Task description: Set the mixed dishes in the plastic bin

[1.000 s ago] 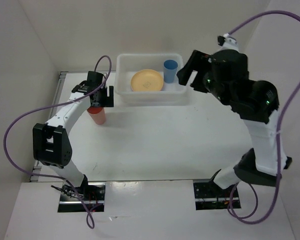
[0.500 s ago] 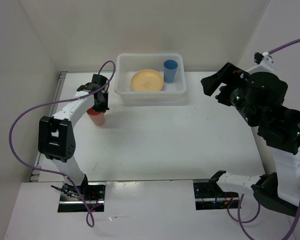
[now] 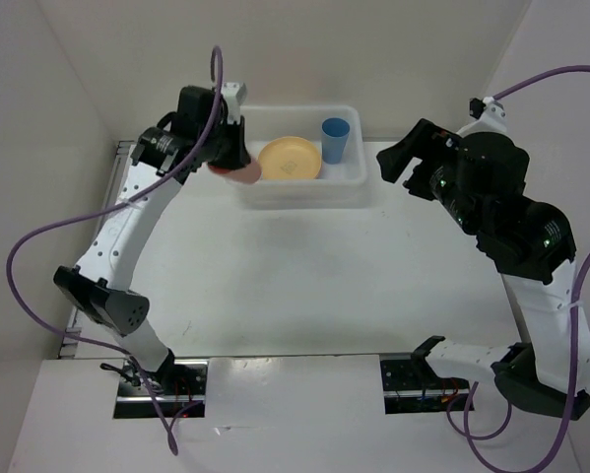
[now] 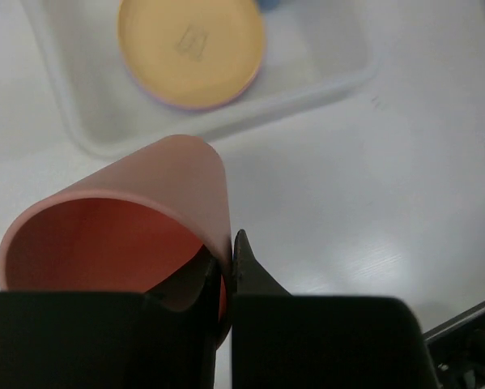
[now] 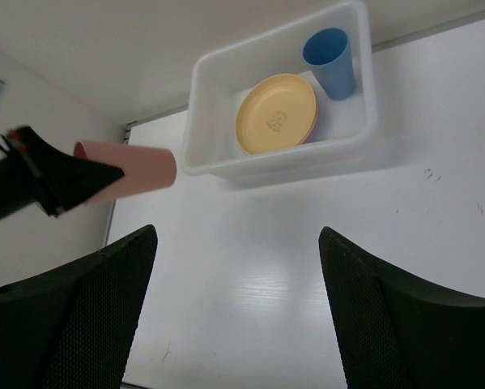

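The left fingers (image 4: pixel 246 263) are clamped on the wall of the red cup (image 4: pixel 137 203), one inside its mouth and one outside. The cup is carried off the table (image 4: pixel 372 211), tipped on its side with its base pointing away from them. It is a thin pinch on one wall, so I judge a slow carry wise, with the cup righted before release so that it does not roll.

Just ahead of the fingers lies the near-left rim of the plastic bin (image 4: pixel 351 71). The cup's base must pass above that rolled edge, not into it. Beyond the rim, the yellow-orange plate (image 4: pixel 191 49) covers most of the bin's left floor, with a light purple plate (image 4: pixel 177 104) edging out beneath it. Landing on that stack looks the easiest option. Bare floor remains further right, short of the blue cup (image 3: pixel 335 138) standing upright in the far right corner.

The right fingers (image 5: pixel 347 275) are spread wide and empty, hovering clear of the bin's right end, so nothing crowds the approach.
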`<state>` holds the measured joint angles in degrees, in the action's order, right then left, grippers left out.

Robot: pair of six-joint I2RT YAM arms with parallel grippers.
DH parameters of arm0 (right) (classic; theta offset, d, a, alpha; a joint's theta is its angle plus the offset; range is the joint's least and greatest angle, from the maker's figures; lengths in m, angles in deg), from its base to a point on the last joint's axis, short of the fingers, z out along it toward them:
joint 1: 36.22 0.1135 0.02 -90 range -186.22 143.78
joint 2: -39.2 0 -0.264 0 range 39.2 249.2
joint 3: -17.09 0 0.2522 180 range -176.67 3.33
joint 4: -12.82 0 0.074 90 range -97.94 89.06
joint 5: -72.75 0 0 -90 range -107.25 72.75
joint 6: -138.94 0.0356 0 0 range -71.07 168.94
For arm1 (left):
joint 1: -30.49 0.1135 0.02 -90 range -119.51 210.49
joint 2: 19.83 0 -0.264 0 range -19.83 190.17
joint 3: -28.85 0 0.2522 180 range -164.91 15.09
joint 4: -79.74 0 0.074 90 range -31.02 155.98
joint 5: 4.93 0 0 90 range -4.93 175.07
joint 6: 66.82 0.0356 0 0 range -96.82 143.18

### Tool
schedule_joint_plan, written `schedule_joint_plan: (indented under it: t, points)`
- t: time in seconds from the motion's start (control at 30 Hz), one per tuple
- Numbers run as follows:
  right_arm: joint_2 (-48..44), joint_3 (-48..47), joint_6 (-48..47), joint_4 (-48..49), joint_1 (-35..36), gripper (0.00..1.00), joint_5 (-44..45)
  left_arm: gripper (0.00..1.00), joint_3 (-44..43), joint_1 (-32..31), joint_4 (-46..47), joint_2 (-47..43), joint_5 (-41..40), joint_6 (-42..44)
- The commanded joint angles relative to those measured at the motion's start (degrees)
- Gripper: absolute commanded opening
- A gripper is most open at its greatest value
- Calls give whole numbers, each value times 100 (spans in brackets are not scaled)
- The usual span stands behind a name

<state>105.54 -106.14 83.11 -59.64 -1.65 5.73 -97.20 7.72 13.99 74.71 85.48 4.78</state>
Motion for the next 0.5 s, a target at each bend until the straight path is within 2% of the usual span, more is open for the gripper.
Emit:
schedule_joint_plan:
  t: [0.0,0.03,0.07,0.1,0.17,0.27,0.47]
  points:
    - [-86,145,-52,464,-38,86,-66,0,-1510,-149,-355,1017,197,-103]
    - [-165,267,-51,525,-38,86,-144,0,-1985,-228,-417,1318,145,-51]
    - [-166,329,18,613,-38,84,-145,0,-3008,-376,-513,1626,83,-50]
    - [-244,399,71,683,-99,84,-284,0,-3618,-447,-619,2351,83,2]
    - [-307,602,133,911,-99,84,-645,0,-5067,-579,-954,3189,4,2]
    - [-307,655,133,913,-99,83,-699,0,-5303,-685,-567,3832,13,-59]
    - [-737,866,133,974,-99,83,-92,0,-5760,-870,-234,4476,-181,2]
